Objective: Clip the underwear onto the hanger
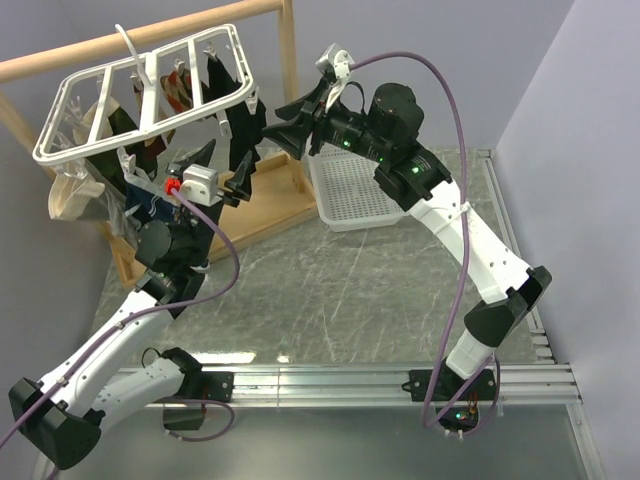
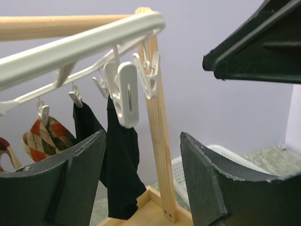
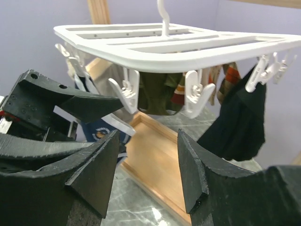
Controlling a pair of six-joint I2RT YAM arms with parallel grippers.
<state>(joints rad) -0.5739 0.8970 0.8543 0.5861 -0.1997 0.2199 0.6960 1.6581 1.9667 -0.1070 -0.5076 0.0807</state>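
1. The left gripper [image 2: 142,136] stood wide open and empty, facing a free clip [image 2: 127,94] at a corner of the hanger [image 2: 80,44].
2. The right gripper [image 3: 148,136] was also open, holding nothing, just off the hanger's right end.
3. The underwear [image 3: 99,131] hung under the hanger edge nearest the left arm. Whether a clip held it could not be told.
4. The step probably called for checking the clip's bite on the waistband. If loose, one gripper should pinch the trim while the other squeezes the clip open.
5. The hanger looked free to swing, so a slow approach clear of neighbouring clips was advisable.
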